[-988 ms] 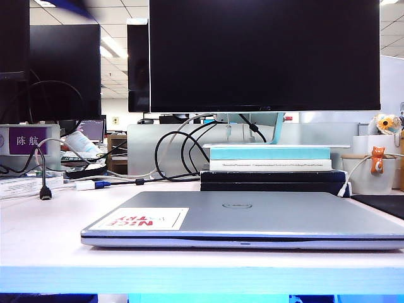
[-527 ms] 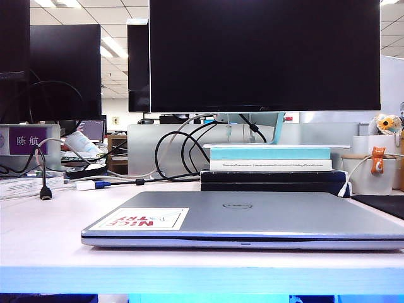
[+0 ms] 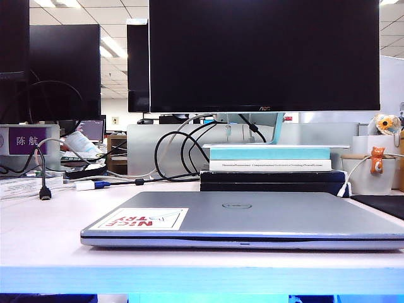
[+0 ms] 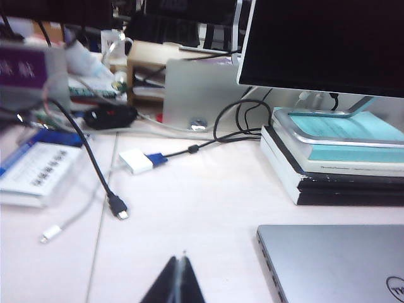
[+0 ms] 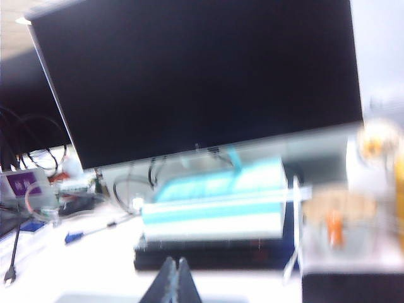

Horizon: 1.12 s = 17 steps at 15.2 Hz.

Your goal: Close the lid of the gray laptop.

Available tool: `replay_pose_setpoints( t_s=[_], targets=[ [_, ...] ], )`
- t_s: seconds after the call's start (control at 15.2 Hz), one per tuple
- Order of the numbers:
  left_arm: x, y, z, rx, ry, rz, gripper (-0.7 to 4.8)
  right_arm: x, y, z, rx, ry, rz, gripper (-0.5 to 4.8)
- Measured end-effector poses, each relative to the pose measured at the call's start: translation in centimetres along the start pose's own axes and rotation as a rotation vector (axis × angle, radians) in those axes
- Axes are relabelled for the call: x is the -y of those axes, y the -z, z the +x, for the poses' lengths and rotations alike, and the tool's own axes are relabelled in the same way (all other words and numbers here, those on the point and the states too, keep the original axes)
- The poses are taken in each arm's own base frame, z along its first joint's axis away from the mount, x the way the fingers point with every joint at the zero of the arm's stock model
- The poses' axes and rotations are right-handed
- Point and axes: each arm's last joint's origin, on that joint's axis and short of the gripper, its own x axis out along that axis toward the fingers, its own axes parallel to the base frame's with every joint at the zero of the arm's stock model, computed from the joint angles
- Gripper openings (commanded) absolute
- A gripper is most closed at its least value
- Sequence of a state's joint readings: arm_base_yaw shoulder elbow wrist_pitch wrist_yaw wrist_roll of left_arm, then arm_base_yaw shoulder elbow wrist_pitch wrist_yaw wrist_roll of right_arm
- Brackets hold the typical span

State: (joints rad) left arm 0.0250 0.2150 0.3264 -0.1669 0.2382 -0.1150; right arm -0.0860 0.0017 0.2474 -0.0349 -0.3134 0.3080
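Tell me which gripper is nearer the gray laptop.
Left, probably. The left gripper, shut, hovers beside the gray laptop. The right gripper, shut, faces the monitor; only the laptop's far edge is in its view.

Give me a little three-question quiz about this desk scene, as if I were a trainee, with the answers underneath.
1. True or false: the lid of the gray laptop is down flat.
2. What sits on the lid's near left corner? A) a mug B) a white sticker with red letters C) a cable
3. Are the left pincer and right pincer open or shut, and do they hold anything?

Key: 1 true. 2 B. 3 Both shut, holding nothing, each off the laptop.
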Motion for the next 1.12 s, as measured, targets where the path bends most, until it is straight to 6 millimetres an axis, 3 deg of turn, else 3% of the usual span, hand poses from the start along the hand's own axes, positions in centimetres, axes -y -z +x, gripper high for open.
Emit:
replay_pose_setpoints(
  t_s=[0.26,0.46,0.72,1.12],
  targets=[
    [-0.8,4.0,0.3,0.098,-0.077,-0.018,-0.05,1.4,3.6,0.6,-0.065,0.027,0.057,-0.06],
    [-1.4,6.8,0.6,0.052,-0.148,-0.030,-0.05,2.5,6.3,0.8,-0.086,0.120,0.029,-0.06],
    [-1.6,7.5,0.7,0.062,-0.168,-0.002,-0.05,3.3,7.5,0.5,-0.173,0.273,-0.054,-0.06],
    [-1.7,7.9,0.7,0.022,-0.189,0.006,-0.05,3.5,8.5,0.3,-0.284,0.284,-0.044,-0.06]
  ],
)
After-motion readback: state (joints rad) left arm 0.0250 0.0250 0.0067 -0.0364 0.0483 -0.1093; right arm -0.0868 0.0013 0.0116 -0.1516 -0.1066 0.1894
